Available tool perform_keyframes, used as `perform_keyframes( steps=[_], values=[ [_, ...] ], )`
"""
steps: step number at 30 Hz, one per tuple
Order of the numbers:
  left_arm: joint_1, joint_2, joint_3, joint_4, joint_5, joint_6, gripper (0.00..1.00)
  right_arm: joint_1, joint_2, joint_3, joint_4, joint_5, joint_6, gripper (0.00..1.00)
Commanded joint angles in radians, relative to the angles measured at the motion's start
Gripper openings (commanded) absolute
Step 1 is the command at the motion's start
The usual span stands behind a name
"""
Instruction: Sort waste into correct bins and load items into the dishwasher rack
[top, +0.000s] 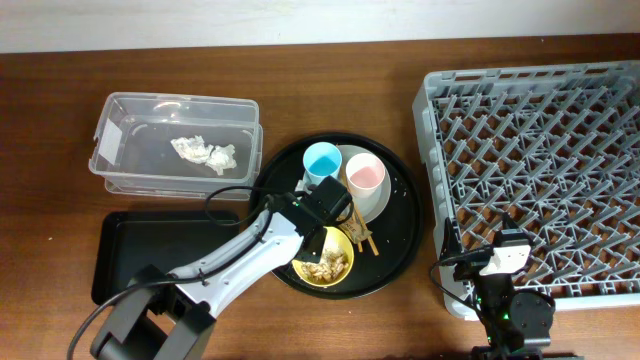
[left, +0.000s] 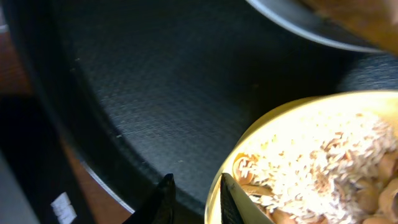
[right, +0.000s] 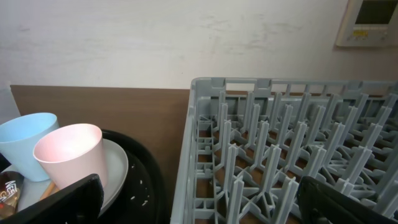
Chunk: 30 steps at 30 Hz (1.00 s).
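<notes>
The left gripper (left: 196, 194) is hanging at the 11 o'clock rim of the yellow bowl (top: 348, 262). Its jaws are slightly parted, one finger outside over the round black tray (top: 400, 240) and one inside, with a dark gap showing beside the rim. From overhead, the arm is hiding part of the bowl and the tray's 9 o'clock side.

One heap of food scraps (top: 328, 265) is lying in the bowl, which is sitting at the tray's 6 o'clock. Two cups are standing at 12 o'clock: one blue cup (top: 322, 160), and one pink cup (top: 365, 175) on the single plate (top: 380, 205). The chopsticks (top: 360, 240) are only partly showing. The right wrist view is cropping a brown wrapper (right: 7, 186).

One tissue (top: 205, 153) is lying in the clear tub (top: 130, 120) at 10 o'clock, and the flat black tray (top: 125, 250) is lying at 8 o'clock. The dishwasher rack (top: 540, 150), at 3 o'clock, is running off frame, a narrow strip of table (top: 330, 80) separating it from the round tray. The right gripper (right: 199, 183) is hovering wide open over the rack's 7 o'clock edge.
</notes>
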Motion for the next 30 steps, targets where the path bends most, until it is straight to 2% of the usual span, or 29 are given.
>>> perform_keyframes(
  steps=[1,3,7,12,16,19,23,30],
  values=[
    [0.013,0.011,0.000,-0.027,-0.095,0.012,0.24,0.006,-0.006,-0.005,-0.004,0.005,0.005,0.98],
    [0.032,0.011,0.000,-0.039,-0.098,0.006,0.24,0.006,-0.006,-0.005,-0.004,0.005,0.005,0.98],
    [0.075,0.011,0.000,-0.064,-0.095,-0.092,0.20,0.006,-0.006,-0.005,-0.004,0.005,0.005,0.98],
    [0.120,0.011,0.000,-0.075,-0.018,-0.098,0.18,0.006,-0.006,-0.005,-0.004,0.005,0.005,0.98],
    [0.150,0.011,0.000,-0.092,-0.019,-0.109,0.18,0.006,-0.006,-0.005,-0.004,0.005,0.005,0.98],
    [0.183,0.011,0.000,-0.088,0.023,-0.173,0.18,0.006,-0.006,-0.005,-0.004,0.005,0.005,0.98],
    [0.189,0.011,0.000,-0.084,0.141,-0.172,0.18,0.006,-0.006,-0.005,-0.004,0.005,0.005,0.98],
    [0.189,0.010,0.003,-0.111,0.130,-0.114,0.19,0.006,-0.006,-0.005,-0.004,0.005,0.005,0.98]
  ],
)
